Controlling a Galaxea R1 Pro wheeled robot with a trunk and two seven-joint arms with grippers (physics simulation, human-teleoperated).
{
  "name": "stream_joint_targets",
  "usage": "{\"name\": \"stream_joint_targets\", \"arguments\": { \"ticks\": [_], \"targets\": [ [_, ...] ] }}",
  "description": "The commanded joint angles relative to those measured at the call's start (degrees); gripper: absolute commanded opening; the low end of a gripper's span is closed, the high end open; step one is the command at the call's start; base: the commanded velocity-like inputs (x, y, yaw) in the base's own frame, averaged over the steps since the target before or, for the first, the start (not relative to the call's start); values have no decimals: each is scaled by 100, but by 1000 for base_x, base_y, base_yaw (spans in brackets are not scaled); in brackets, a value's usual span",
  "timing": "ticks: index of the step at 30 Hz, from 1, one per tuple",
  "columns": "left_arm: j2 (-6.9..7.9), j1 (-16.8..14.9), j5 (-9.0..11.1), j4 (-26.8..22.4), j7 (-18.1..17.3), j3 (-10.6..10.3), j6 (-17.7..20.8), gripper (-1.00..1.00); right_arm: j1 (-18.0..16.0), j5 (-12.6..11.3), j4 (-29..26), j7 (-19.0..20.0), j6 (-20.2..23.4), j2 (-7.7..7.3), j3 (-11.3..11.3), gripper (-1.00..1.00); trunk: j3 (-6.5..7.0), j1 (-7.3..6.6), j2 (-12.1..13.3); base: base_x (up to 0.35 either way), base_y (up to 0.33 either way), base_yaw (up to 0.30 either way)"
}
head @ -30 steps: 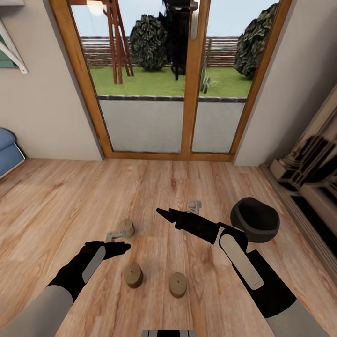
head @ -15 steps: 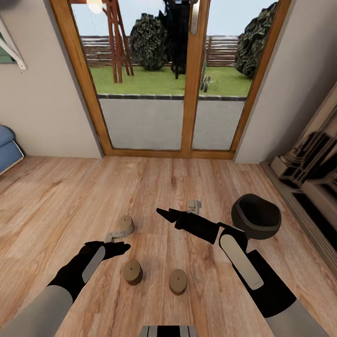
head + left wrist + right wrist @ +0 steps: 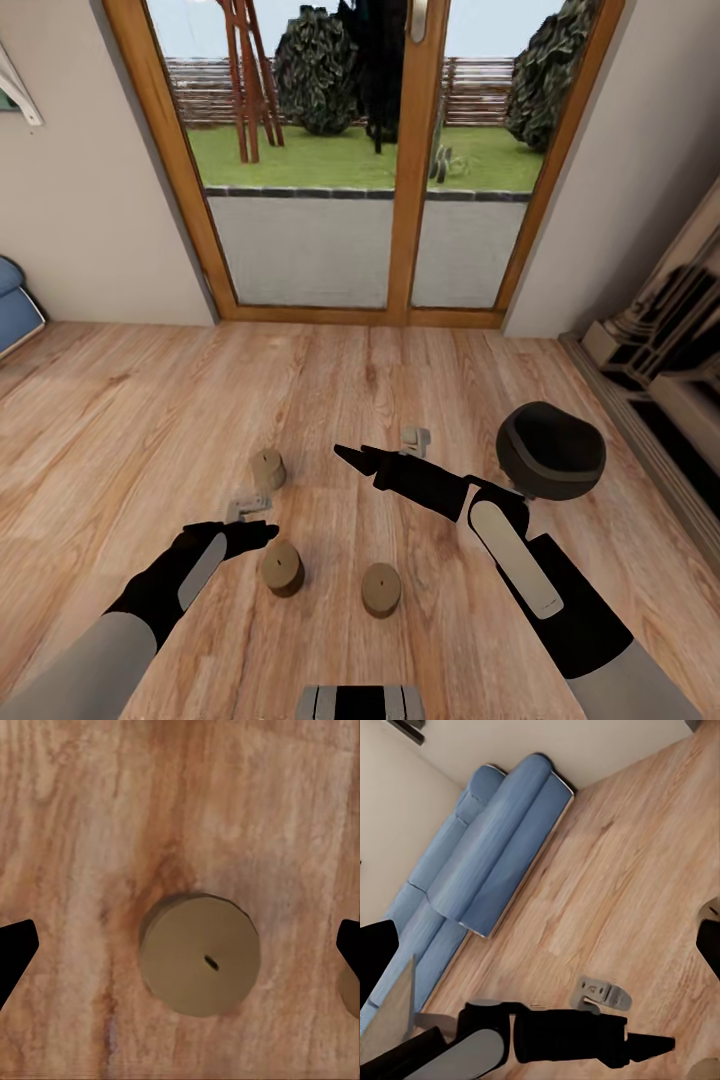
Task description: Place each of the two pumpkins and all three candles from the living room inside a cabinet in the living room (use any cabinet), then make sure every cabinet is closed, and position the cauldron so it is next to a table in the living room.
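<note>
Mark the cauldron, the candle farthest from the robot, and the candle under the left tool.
cauldron (image 3: 551,452), head view, on its dark inner bowl.
farthest candle (image 3: 267,468), head view, on its flat top.
candle under the left tool (image 3: 200,955), left wrist view, on its top face beside the wick.

Three candles (image 3: 267,468) (image 3: 281,568) (image 3: 381,588), one cauldron (image 3: 551,450), two grippers (image 3: 262,534) (image 3: 350,459)

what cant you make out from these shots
- Sofa: head view, cut off by the left edge; the right wrist view shows more of it.
- Cauldron: head view, inside too dark to read.
- Second candle: left wrist view, cut by the edge and a fingertip.
- Unit at right: head view, cut off by the edge.
</note>
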Motion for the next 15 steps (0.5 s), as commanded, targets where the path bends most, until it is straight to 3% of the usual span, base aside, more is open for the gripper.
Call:
{"name": "stream_joint_targets", "arguments": {
  "ticks": [1,15],
  "targets": [
    [6,-4,57,5,41,-36,-4,100,-3,-29,-2,2,18,-3,3,100,-27,1,-3,0,0,0],
    [-17,-3,58,28,44,-55,-150,100,-3,-29,-11,9,7,-4,3,100,-337,37,-22,0,0,0]
  ]
}}
